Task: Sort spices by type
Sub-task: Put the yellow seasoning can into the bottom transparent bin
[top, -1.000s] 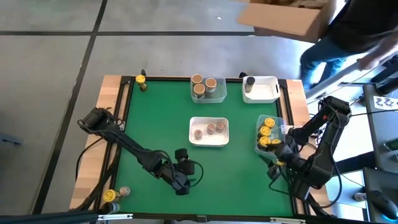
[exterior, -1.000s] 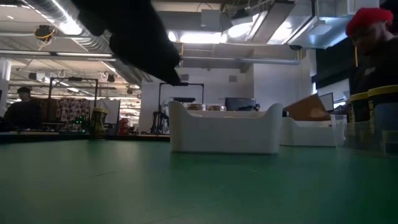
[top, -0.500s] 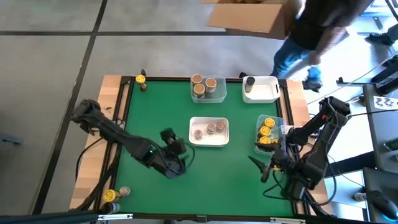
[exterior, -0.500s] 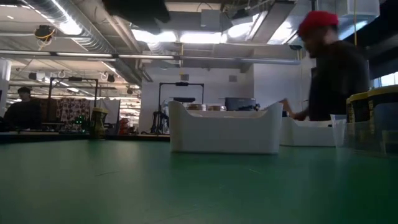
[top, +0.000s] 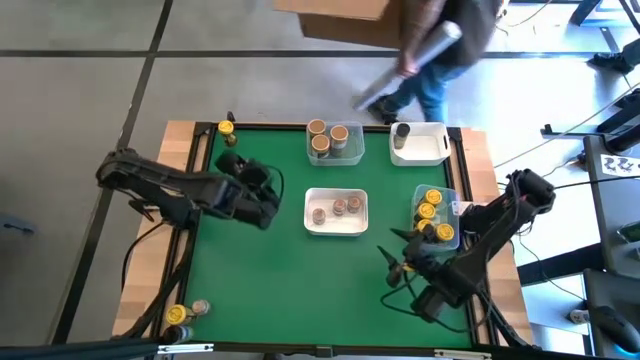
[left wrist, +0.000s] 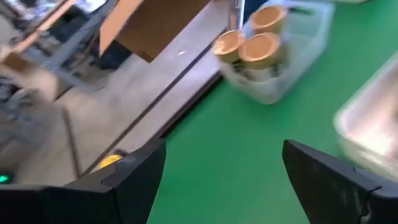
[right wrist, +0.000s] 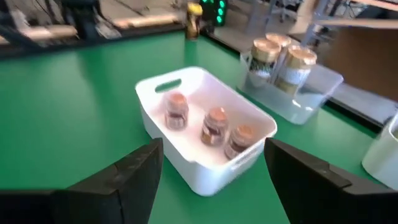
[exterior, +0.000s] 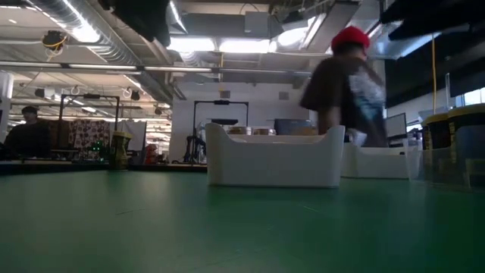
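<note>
Four trays were laid out on the green bench, and by the look of it each was meant for one kind of jar. The clear tray at the far edge held three tan-lidded jars; the white tray in the middle held three smaller copper-topped jars in a row; the clear tray on the right side was stacked with yellow-lidded jars; and the white tray in the far right corner held one dark-topped jar. Strays were waiting: a yellow-lidded jar at the far left corner and two more at the near left corner, all outside the trays, so the sorting looked unfinished. The left gripper hung over open green to the left of the middle tray, its jaws spread wide and gripping nothing, pointed toward the tan-lidded jars. The right gripper hovered near the front edge, close to the yellow-lid tray, jaws also well apart and empty, facing the middle tray. A person with a cardboard box was passing beyond the far edge.
</note>
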